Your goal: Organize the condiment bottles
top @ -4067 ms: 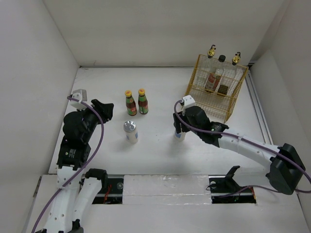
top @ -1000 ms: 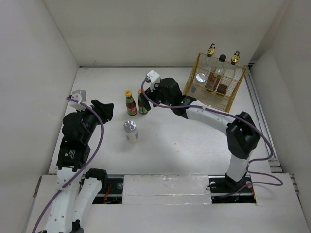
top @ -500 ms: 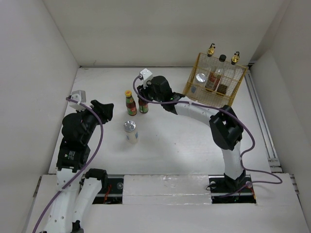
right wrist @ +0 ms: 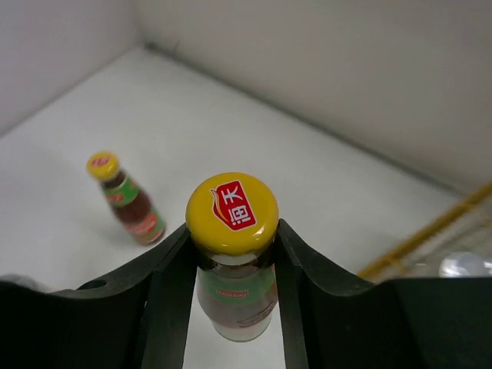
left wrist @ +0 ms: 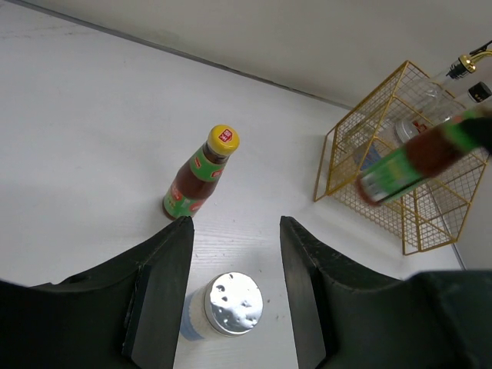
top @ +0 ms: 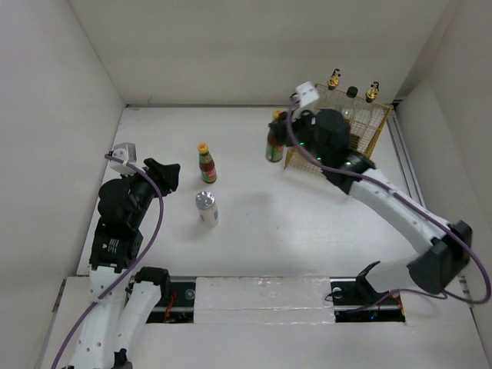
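Two red-sauce bottles are out of the basket. The held red-sauce bottle (top: 274, 146) is pinched at the neck by the right tool (top: 275, 135), which is clenched just under the glossy yellow cap. The cap carries a red label with white characters. This bottle hangs off the counter (top: 254, 231), just beside the left side of the yellow wire basket (top: 365, 157). In the left wrist view it is tilted and smeared by blur, and its label text is unreadable. The right tool's black fingers (right wrist: 171, 284) hide part of the neck.

The second red-sauce bottle (top: 206, 163) stands upright on the matte white counter, with dark red contents and a green band label. Near it is the white shaker (top: 206, 207), a cylinder with a shiny perforated silver lid. In the left wrist view its body is partly cut off between the fingers.

The left tool (left wrist: 235, 231) is released, its jaws spread and holding nothing, and it hovers above the shaker.

The basket is a thin gold grid, open-topped. Sticking up from it are two clear gold-topped bottles (top: 334, 79) and one black-capped jar (top: 351, 92). Their lower parts are hard to read through the wire and are partly covered by the right arm. A pale rounded lid sits at the right edge of the right wrist view, too blurred to identify.
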`<state>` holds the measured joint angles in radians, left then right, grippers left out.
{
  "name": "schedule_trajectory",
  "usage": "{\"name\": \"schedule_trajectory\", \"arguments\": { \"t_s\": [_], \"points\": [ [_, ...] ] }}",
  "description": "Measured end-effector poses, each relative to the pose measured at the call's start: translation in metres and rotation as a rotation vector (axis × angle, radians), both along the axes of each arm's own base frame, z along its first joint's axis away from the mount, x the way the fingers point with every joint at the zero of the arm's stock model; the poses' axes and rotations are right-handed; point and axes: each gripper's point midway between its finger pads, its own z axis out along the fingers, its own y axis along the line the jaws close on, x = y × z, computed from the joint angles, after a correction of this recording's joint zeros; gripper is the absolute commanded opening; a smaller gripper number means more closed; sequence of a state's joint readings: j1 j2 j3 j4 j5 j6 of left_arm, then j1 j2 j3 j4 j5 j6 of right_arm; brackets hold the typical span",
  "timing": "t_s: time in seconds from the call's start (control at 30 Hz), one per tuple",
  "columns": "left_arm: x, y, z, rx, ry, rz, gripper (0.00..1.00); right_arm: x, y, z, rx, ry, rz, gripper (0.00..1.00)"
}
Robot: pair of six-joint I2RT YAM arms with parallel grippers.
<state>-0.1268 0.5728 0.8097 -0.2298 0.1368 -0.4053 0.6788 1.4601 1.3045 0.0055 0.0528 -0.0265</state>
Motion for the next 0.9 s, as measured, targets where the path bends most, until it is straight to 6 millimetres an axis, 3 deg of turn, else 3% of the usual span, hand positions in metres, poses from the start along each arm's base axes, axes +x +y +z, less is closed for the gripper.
{"name": "schedule_trajectory", "arguments": {
  "t_s": [0.1, 0.17, 0.27, 0.37, 0.47, 0.63, 0.9],
  "points": [
    [0.000, 0.000, 0.000, 0.000, 0.000, -0.001, 0.44, 0.004, -0.069, 0.062, 0.084, -0.114, -0.139, 0.00],
    [0.000, 0.000, 0.000, 0.000, 0.001, -0.003, 0.44, 0.008, -0.117, 0.089, 0.115, -0.172, -0.250, 0.00],
    [0.000, 0.000, 0.000, 0.000, 0.000, -0.002, 0.44, 0.019, -0.179, 0.102, 0.114, -0.209, -0.407, 0.00],
    [0.000, 0.000, 0.000, 0.000, 0.001, -0.002, 0.44, 0.035, -0.223, 0.085, 0.073, -0.160, -0.515, 0.00],
    [0.000, 0.000, 0.000, 0.000, 0.001, -0.002, 0.44, 0.054, -0.251, 0.058, 0.033, -0.078, -0.564, 0.00],
    [0.000, 0.000, 0.000, 0.000, 0.001, -0.002, 0.44, 0.070, -0.281, 0.014, 0.005, 0.050, -0.598, 0.00],
    [0.001, -0.001, -0.002, 0.001, 0.007, -0.002, 0.44, 0.081, -0.281, 0.002, 0.025, 0.084, -0.576, 0.00]
  ]
}}
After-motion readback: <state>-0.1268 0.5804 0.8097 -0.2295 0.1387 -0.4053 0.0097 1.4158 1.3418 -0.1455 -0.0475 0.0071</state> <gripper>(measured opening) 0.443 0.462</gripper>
